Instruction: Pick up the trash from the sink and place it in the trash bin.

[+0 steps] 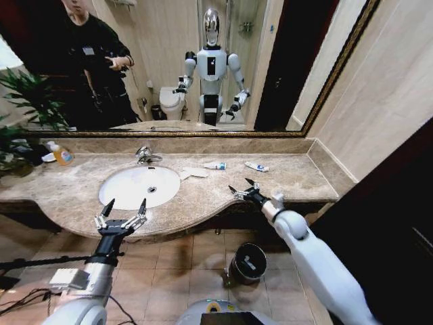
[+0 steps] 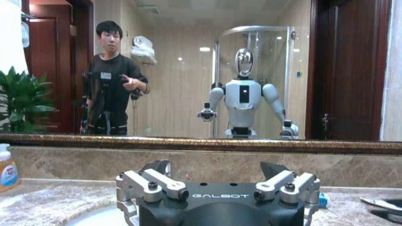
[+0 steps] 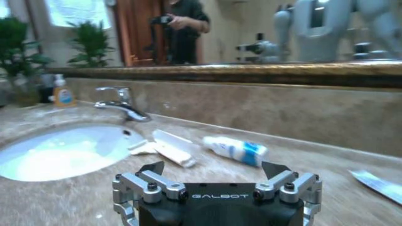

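Left gripper (image 2: 219, 176) sits raised before the mirror (image 2: 201, 70), fingers spread wide, orange soap bottle (image 2: 7, 170) beside.

A bathroom: a white oval sink (image 1: 139, 185) with chrome faucet (image 1: 144, 155) sits in a brown marble counter (image 1: 291, 176) beneath a wide framed mirror (image 1: 169, 64), which reflects a toilet (image 1: 172, 103) and what appears to be a glass shower enclosure (image 2: 254, 80).

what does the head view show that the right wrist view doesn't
Head view alone: the small round dark metal trash bin on the floor tiles, the left gripper open at the counter's front edge, and the right gripper open over the marble. Right wrist view alone: nothing notable beyond a closer look. Both: the white oval sink, chrome faucet, white crumpled paper, blue-marked white tube.
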{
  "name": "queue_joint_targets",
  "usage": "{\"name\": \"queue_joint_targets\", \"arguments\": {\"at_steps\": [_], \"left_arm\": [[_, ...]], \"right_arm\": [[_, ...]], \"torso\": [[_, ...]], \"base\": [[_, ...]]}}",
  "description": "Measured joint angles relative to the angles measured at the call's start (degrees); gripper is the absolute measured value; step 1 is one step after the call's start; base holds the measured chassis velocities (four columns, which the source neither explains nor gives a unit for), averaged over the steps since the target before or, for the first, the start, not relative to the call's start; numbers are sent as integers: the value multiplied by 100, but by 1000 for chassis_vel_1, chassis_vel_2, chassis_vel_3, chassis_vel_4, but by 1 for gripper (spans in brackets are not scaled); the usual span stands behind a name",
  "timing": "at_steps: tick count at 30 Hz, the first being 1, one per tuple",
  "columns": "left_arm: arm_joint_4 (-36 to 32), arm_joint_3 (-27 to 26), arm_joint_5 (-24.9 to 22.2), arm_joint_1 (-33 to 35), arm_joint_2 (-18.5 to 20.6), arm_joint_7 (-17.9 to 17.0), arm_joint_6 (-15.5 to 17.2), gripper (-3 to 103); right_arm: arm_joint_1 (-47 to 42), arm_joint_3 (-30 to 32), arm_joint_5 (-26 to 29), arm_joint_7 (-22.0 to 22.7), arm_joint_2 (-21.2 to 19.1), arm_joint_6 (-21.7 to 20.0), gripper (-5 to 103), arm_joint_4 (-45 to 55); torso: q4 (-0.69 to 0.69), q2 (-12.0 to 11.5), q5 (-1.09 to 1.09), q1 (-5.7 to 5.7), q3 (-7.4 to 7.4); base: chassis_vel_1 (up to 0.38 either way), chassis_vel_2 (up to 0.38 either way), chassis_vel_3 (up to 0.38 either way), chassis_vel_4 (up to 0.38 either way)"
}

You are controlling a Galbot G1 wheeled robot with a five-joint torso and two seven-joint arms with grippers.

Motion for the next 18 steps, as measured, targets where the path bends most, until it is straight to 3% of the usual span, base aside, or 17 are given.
{"name": "queue_joint_targets", "arguments": {"at_steps": [12,18], "left_arm": [[0,1,0,0,0,2,0,100],[0,0,0,0,0,1,0,100]], "right_arm": [[1832,-1333,52,-376,481,41,100,-1716],[2889,-1851,-221,-668,788,197,100,-2894]], "torso": [[0,0,0,0,0],[0,1,-1,0,-1]], "base": [[0,0,0,0],[0,0,0,0]]}}
